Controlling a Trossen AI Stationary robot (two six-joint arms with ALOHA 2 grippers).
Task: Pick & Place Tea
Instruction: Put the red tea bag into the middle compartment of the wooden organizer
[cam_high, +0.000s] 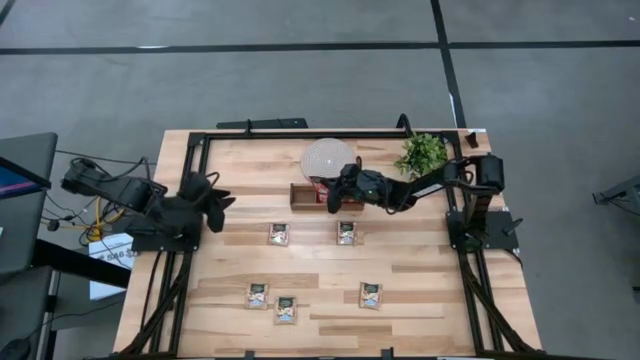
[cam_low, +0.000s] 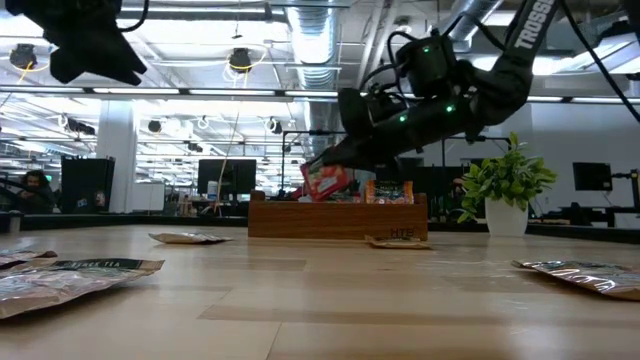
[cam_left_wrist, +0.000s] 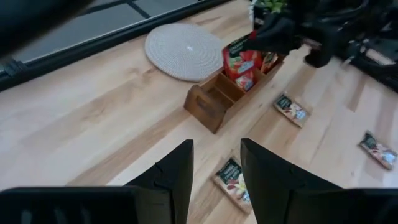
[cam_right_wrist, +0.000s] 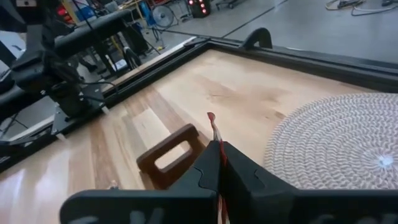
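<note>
Above the wooden tray (cam_low: 337, 216), w/ its lower edge just over the rim, hangs the red tea sachet (cam_low: 326, 181) we're carrying. The right gripper (cam_low: 318, 166) has its fingers pinched tight on the sachet's top edge, so the packet dangles tilted, not flat. Other red sachets (cam_left_wrist: 244, 79) already stand in the tray's middle part; the end compartment nearest the handle cutout looks bare.

Risks as we judge them:
- Grip is only on a thin edge. A quick move or early release could let it flutter and land on the tray's rim or on the table beside it.
- Tilted sachet may catch a divider or the packets already standing inside, knocking them over or folding itself.
- If we drop too low, our fingers could bump the tray wall and shove the tray toward the woven mat (cam_high: 330, 160) just beside it.

Loose sachets (cam_high: 278, 234) lie flat on the table, well apart from the tray, approx. five in the high view. They're thin, so later pinches may slip.

Our left gripper (cam_left_wrist: 216, 171) waits near the table's left side, fingers part open, holding nothing. The potted plant (cam_high: 422, 154) stands near the right arm's elbow, so a wide swing could brush it.
</note>
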